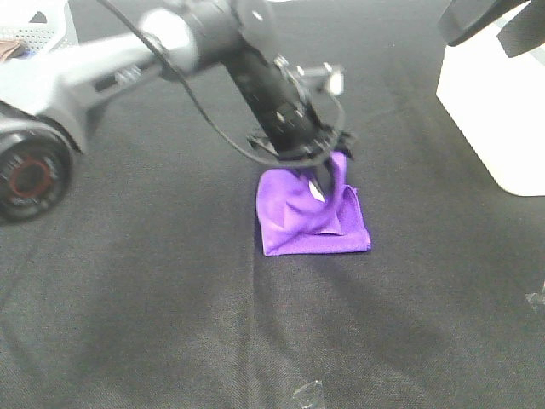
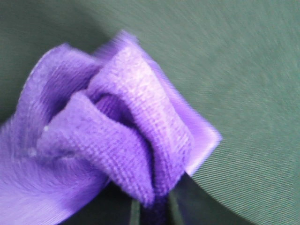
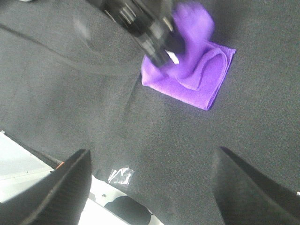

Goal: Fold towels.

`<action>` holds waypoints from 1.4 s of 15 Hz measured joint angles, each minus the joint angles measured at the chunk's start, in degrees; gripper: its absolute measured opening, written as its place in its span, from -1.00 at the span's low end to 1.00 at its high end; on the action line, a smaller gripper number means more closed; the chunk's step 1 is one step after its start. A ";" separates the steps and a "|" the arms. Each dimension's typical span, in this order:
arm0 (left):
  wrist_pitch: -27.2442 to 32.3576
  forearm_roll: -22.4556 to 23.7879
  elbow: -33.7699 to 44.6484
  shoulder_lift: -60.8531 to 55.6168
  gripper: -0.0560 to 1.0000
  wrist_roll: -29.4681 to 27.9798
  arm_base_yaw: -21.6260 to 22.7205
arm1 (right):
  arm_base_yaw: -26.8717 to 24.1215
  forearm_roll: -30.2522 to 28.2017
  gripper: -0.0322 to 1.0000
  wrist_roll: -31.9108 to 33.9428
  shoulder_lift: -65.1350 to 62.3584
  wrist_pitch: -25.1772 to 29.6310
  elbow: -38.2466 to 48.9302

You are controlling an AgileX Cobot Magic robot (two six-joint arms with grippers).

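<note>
Left gripper [image 1: 325, 181] pinches the purple towel [image 1: 300, 223], lifting its far edge; right gripper [image 3: 150, 187] hangs wide apart.

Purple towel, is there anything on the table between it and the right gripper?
Nothing visible does. The right gripper hangs open above bare black table cloth, apart from the purple towel. Only the left gripper is at the towel, pinching a raised fold of it.
</note>
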 joint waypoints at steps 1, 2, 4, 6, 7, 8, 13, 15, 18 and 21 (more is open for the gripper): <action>0.06 -0.11 0.00 0.46 -0.71 -0.92 -0.97 | 0.00 0.00 0.38 0.00 0.00 0.00 0.00; 0.17 -0.86 0.00 0.52 -0.53 -1.55 -1.95 | 0.00 0.00 0.38 0.00 0.00 0.00 0.00; -1.83 -5.04 -0.74 0.52 0.08 -2.41 -4.24 | 0.00 0.00 0.38 0.00 -0.40 0.00 0.00; -4.35 -8.25 -2.92 0.52 0.50 -3.27 -5.27 | 0.00 0.00 0.38 0.00 -0.86 0.06 0.00; -4.81 -9.63 -4.76 0.52 0.53 -3.32 -5.44 | 0.00 0.00 0.38 0.00 -1.26 0.06 0.00; -4.35 -9.91 -6.42 0.52 0.54 -3.32 -5.44 | 0.00 0.00 0.38 0.00 -1.89 0.06 0.00; -0.06 -0.80 -11.80 0.17 0.55 -4.93 -2.58 | 0.00 -0.06 0.38 0.00 -3.67 0.06 0.29; 0.06 2.46 -11.80 -1.32 0.55 -5.73 0.23 | 0.00 -1.60 0.38 0.11 -5.67 0.06 1.78; 0.17 14.55 -11.63 -5.90 0.55 -6.36 4.64 | 0.00 -5.27 0.38 2.86 -9.97 0.11 3.44; 0.06 25.61 -2.98 -14.21 0.55 -7.62 7.96 | 0.00 -6.59 0.38 4.81 -14.32 0.11 4.18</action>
